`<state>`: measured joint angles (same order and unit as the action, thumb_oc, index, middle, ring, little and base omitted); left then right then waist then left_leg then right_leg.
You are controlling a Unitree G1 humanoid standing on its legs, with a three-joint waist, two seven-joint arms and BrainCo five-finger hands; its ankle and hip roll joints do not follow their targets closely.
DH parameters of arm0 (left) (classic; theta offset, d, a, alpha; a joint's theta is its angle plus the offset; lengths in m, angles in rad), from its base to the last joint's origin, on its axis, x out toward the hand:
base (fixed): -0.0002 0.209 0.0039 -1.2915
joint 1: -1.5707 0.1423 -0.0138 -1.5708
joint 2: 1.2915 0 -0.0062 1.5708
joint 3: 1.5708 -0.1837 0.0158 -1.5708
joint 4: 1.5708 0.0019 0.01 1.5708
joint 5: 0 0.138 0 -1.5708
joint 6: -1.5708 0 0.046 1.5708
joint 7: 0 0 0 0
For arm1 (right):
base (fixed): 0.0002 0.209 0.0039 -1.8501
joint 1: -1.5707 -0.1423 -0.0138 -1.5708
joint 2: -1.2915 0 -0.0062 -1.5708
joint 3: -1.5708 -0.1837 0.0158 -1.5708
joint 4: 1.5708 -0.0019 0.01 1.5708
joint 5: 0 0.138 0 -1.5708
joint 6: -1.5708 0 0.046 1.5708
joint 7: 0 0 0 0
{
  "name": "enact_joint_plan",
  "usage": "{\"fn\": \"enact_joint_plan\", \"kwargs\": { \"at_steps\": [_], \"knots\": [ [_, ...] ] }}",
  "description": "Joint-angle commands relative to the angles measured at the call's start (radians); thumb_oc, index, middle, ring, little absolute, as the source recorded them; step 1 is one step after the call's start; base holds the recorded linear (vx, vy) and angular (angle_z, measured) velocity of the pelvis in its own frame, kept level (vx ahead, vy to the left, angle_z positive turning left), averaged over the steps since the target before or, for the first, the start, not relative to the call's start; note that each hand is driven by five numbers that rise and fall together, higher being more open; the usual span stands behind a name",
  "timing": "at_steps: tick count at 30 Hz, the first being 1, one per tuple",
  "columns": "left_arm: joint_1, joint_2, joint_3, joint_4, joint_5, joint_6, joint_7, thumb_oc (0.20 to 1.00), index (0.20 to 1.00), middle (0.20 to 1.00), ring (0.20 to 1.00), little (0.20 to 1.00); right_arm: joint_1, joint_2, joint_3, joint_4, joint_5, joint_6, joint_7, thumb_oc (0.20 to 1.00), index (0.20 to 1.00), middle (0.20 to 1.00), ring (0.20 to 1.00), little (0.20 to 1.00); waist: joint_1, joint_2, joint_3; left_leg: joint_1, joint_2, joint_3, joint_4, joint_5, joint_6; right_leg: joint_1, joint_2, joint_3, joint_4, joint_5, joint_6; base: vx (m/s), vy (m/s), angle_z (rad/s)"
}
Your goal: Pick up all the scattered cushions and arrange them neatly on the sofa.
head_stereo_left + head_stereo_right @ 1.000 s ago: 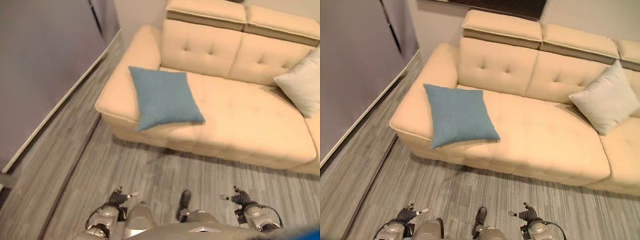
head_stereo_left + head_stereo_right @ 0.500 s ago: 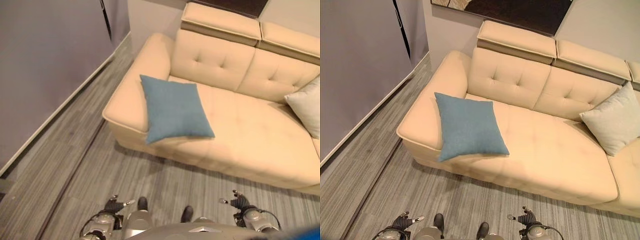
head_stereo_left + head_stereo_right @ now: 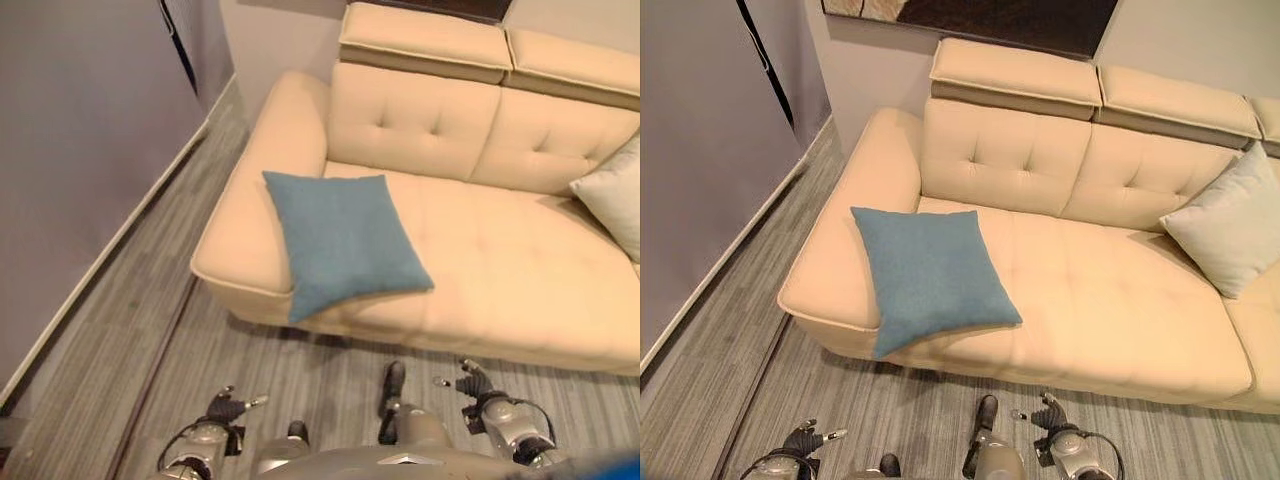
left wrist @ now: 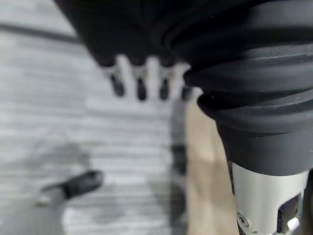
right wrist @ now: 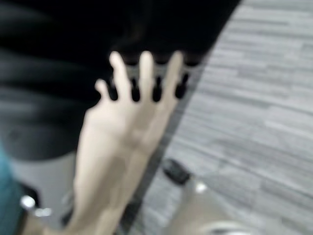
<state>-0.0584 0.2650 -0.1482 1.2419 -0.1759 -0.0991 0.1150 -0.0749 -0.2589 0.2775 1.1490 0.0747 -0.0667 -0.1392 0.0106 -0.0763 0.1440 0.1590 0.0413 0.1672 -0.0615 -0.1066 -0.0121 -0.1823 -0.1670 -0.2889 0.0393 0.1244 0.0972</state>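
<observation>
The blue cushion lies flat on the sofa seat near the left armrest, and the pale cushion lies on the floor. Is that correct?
Not quite. The pale cushion is not on the floor: it leans against the backrest at the right end of the sofa, as the right eye view shows. The blue cushion does lie flat near the left armrest.

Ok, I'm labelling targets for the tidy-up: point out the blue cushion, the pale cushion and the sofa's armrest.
blue cushion (image 3: pixel 930 272), right eye view, middle of its face.
pale cushion (image 3: pixel 1232 232), right eye view, centre of its face.
armrest (image 3: pixel 845 232), right eye view, its rounded top.
</observation>
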Motion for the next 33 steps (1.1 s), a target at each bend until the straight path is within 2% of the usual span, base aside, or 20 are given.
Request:
{"fn": "enact_joint_plan", "kwargs": {
  "at_steps": [1, 2, 3, 4, 6, 9, 10, 11, 12, 14, 19, 25, 28, 33],
  "knots": [
    [-0.047, 0.012, -0.006, 0.034, 0.017, -0.024, -0.001, 1.0, 1.0, 1.0, 1.0, 1.0, -0.04, -0.034, -0.019, -0.018, 0.017, -0.032, -0.005, 1.0, 1.0, 1.0, 1.0, 1.0, 0.001, -0.029, 0.013, -0.118, -0.03, -0.037, 0.214, -0.069, -0.044, 0.082, 0.009, -0.014, -0.014, -0.079, 0.061, 0.2, -0.168, 0.56],
    [-0.055, 0.009, -0.011, 0.027, 0.017, -0.024, -0.002, 1.0, 1.0, 1.0, 1.0, 1.0, -0.041, -0.036, -0.021, -0.017, 0.025, -0.033, -0.005, 1.0, 1.0, 1.0, 1.0, 1.0, -0.003, -0.036, 0.016, -0.16, -0.011, -0.028, 0.288, -0.047, -0.058, 0.094, 0.01, -0.022, -0.021, -0.085, 0.051, 0.09, -0.105, 0.34],
    [-0.055, 0.009, -0.011, 0.027, 0.017, -0.024, -0.002, 1.0, 1.0, 1.0, 1.0, 1.0, -0.041, -0.036, -0.021, -0.017, 0.025, -0.033, -0.005, 1.0, 1.0, 1.0, 1.0, 1.0, -0.003, -0.036, 0.015, -0.161, -0.011, -0.029, 0.288, -0.047, -0.058, 0.094, 0.009, -0.022, -0.021, -0.085, 0.051, 0.02, -0.148, 0.41],
    [-0.07, 0.006, -0.023, 0.014, 0.009, -0.026, 0.003, 1.0, 1.0, 1.0, 1.0, 1.0, -0.05, -0.045, -0.019, -0.018, 0.039, -0.039, -0.013, 1.0, 1.0, 1.0, 1.0, 1.0, 0.007, -0.041, 0.041, -0.246, 0.031, -0.018, 0.451, 0.0, -0.081, 0.129, 0.022, -0.04, -0.035, -0.1, 0.022, 0.03, -0.151, 0.48],
    [-0.079, 0.011, -0.021, 0.003, -0.012, -0.03, 0.013, 1.0, 1.0, 1.0, 1.0, 1.0, -0.057, -0.049, -0.019, -0.019, 0.055, -0.041, -0.018, 1.0, 1.0, 1.0, 1.0, 1.0, 0.021, -0.053, 0.053, -0.308, 0.05, -0.021, 0.526, 0.018, -0.08, 0.154, 0.036, -0.048, -0.052, -0.117, 0.003, 0.06, -0.144, 0.35],
    [-0.081, 0.019, -0.011, -0.027, -0.048, -0.037, 0.027, 1.0, 1.0, 1.0, 1.0, 1.0, -0.059, -0.059, -0.027, -0.028, 0.067, -0.046, -0.034, 1.0, 1.0, 1.0, 1.0, 1.0, 0.034, -0.064, 0.047, -0.328, 0.08, -0.002, 0.412, -0.002, -0.068, 0.177, 0.038, -0.069, -0.068, -0.142, 0.009, 0.13, -0.006, 0.12],
    [-0.078, 0.024, -0.006, -0.036, -0.053, -0.043, 0.034, 1.0, 1.0, 1.0, 1.0, 1.0, -0.057, -0.063, -0.033, -0.04, 0.069, -0.051, -0.039, 1.0, 1.0, 1.0, 1.0, 1.0, 0.037, -0.063, 0.044, -0.317, 0.087, 0.0, 0.342, 0.015, -0.07, 0.185, 0.04, -0.071, -0.071, -0.147, 0.016, 0.11, 0.04, 0.26],
    [-0.078, 0.024, -0.006, -0.036, -0.053, -0.043, 0.034, 1.0, 1.0, 1.0, 1.0, 1.0, -0.057, -0.063, -0.033, -0.04, 0.069, -0.051, -0.039, 1.0, 1.0, 1.0, 1.0, 1.0, 0.037, -0.063, 0.044, -0.317, 0.087, 0.0, 0.342, 0.015, -0.07, 0.185, 0.04, -0.071, -0.071, -0.147, 0.016, 0.18, 0.111, 0.18],
    [-0.066, 0.032, 0.012, -0.067, -0.095, -0.053, 0.043, 1.0, 1.0, 1.0, 1.0, 1.0, -0.052, -0.074, -0.046, -0.078, 0.07, -0.057, -0.048, 1.0, 1.0, 1.0, 1.0, 1.0, 0.048, -0.051, 0.035, -0.3, 0.099, -0.01, 0.204, 0.061, -0.078, 0.195, 0.049, -0.071, -0.065, -0.161, 0.021, 0.15, 0.118, 0.06],
    [-0.056, 0.037, 0.022, -0.105, -0.12, -0.068, 0.064, 1.0, 1.0, 1.0, 1.0, 1.0, -0.05, -0.083, -0.06, -0.097, 0.063, -0.062, -0.06, 1.0, 1.0, 1.0, 1.0, 1.0, 0.048, -0.044, 0.032, -0.286, 0.082, -0.041, 0.169, 0.076, -0.083, 0.197, 0.048, -0.067, -0.053, -0.165, 0.026, 0.16, 0.155, -0.11],
    [-0.034, 0.055, 0.044, -0.247, -0.138, -0.088, 0.092, 1.0, 1.0, 1.0, 1.0, 1.0, -0.054, -0.102, -0.091, -0.193, 0.055, -0.077, -0.09, 1.0, 1.0, 1.0, 1.0, 1.0, 0.053, -0.051, 0.023, -0.261, 0.051, -0.033, 0.136, 0.076, -0.07, 0.182, 0.028, -0.055, -0.031, -0.159, 0.039, 0.09, 0.112, -0.12],
    [-0.027, 0.08, 0.061, -0.515, -0.22, -0.131, 0.11, 1.0, 1.0, 1.0, 1.0, 1.0, -0.115, -0.125, -0.137, -0.288, 0.085, -0.083, -0.13, 1.0, 1.0, 1.0, 1.0, 1.0, 0.068, -0.053, 0.054, -0.279, 0.031, -0.01, 0.135, 0.06, -0.052, 0.138, 0.0, -0.045, -0.016, -0.143, 0.058, -0.01, 0.059, -0.02],
    [-0.03, 0.074, 0.056, -0.579, -0.255, -0.138, 0.105, 1.0, 1.0, 1.0, 1.0, 1.0, -0.127, -0.131, -0.14, -0.319, 0.092, -0.085, -0.137, 1.0, 1.0, 1.0, 1.0, 1.0, 0.066, -0.052, 0.062, -0.286, 0.028, -0.005, 0.132, 0.059, -0.051, 0.127, -0.002, -0.044, -0.018, -0.139, 0.059, -0.03, 0.017, -0.06],
    [-0.112, 0.042, -0.007, -0.683, -0.342, -0.161, 0.102, 1.0, 1.0, 1.0, 1.0, 1.0, -0.21, -0.117, -0.144, -0.362, 0.198, -0.1, -0.15, 1.0, 1.0, 1.0, 1.0, 1.0, 0.047, -0.037, 0.114, -0.356, 0.028, 0.004, 0.127, 0.074, -0.055, 0.039, -0.011, -0.036, -0.011, -0.117, 0.058, -0.12, -0.013, -0.13]
  ]
}}
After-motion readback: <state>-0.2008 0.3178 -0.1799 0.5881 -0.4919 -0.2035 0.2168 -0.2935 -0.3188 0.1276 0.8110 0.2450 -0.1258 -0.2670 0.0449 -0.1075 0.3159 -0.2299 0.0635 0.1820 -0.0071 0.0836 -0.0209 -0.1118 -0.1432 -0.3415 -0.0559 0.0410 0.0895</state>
